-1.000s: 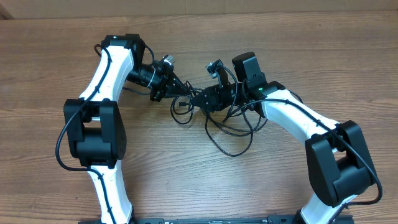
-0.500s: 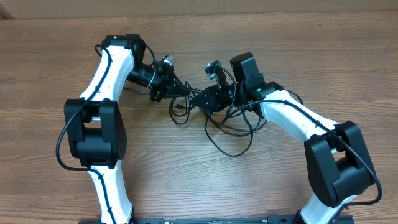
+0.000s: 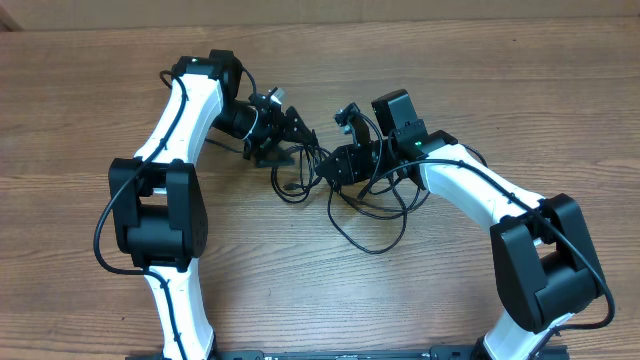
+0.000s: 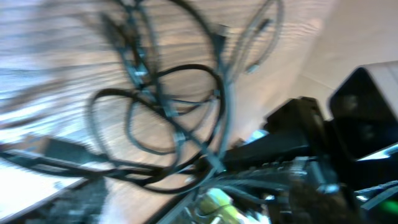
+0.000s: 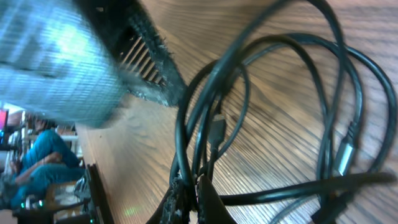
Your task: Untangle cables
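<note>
Cables (image 3: 368,222) are being clamped in the right gripper (image 3: 335,166), whose jaws are pressing together on several strands. The left gripper (image 3: 293,138) is standing with jaws apart just beside the right gripper. Loose loops are lying on the counter (image 3: 420,60) around the right gripper.

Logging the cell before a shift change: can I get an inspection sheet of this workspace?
Surface: wooden table, bare except for the tangle.
Job's things: cables, thin and black, looped over one another in a tangle between the arms.
Clutter: nothing seen.
Grippers: left gripper open, beside the tangle; right gripper shut on the cables.
Cables: arm wires run along both arms, with a slack loop by the left one.
Surroundings: a person in teal, blurred, beyond the table in the right wrist view.
</note>
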Controlling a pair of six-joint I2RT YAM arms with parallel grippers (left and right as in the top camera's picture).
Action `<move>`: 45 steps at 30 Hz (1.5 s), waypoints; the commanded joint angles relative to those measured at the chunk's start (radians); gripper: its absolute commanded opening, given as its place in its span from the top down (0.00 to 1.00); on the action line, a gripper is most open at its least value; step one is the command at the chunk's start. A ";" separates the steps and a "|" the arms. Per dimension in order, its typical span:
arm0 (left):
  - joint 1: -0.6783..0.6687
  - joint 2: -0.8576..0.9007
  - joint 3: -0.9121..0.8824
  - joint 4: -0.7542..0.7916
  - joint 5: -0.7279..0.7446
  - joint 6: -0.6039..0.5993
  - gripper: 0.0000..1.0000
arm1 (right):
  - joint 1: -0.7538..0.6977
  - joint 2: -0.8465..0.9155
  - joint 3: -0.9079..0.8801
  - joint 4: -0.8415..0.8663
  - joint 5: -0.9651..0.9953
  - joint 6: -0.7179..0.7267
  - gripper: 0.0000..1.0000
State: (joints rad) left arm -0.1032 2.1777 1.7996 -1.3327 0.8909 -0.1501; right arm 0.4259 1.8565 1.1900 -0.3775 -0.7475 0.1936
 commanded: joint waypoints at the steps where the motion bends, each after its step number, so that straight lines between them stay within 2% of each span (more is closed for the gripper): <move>1: 0.000 0.005 0.002 0.000 -0.158 0.016 0.00 | -0.005 -0.010 0.007 -0.016 0.116 0.139 0.96; 4: -0.006 0.005 0.002 -0.002 -0.221 0.016 0.00 | -0.005 -0.010 0.007 -0.032 0.196 0.258 0.96; 7: -0.024 0.005 0.002 -0.001 -0.248 0.027 0.05 | -0.005 -0.010 0.007 -0.039 0.204 0.368 0.96; 11: -0.062 0.005 0.002 0.008 -0.247 0.078 0.07 | -0.005 -0.010 0.007 -0.053 0.206 0.441 0.96; 13: -0.085 0.005 0.002 0.016 -0.248 0.107 0.08 | -0.005 -0.010 0.007 -0.060 0.208 0.455 0.96; 15: -0.105 0.005 0.002 0.026 -0.250 0.131 0.15 | -0.005 -0.010 0.007 -0.075 0.214 0.466 0.96; 26: -0.185 0.005 0.002 0.051 -0.340 0.173 0.24 | -0.013 -0.010 0.007 -0.180 0.217 0.491 0.96; 31: -0.194 0.006 0.002 0.071 -0.349 0.173 0.24 | -0.030 -0.010 0.008 -0.196 0.092 0.491 0.96; 39: -0.194 0.010 0.001 0.082 -0.409 0.169 0.31 | -0.109 -0.010 0.008 -0.223 -0.170 0.491 0.96; 45: -0.197 0.010 -0.048 0.147 -0.412 0.155 0.30 | -0.143 -0.010 0.008 -0.224 -0.339 0.491 0.96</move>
State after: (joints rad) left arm -0.2943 2.1777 1.7893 -1.2030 0.4950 0.0002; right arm 0.2909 1.8565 1.1900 -0.6014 -0.9409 0.6811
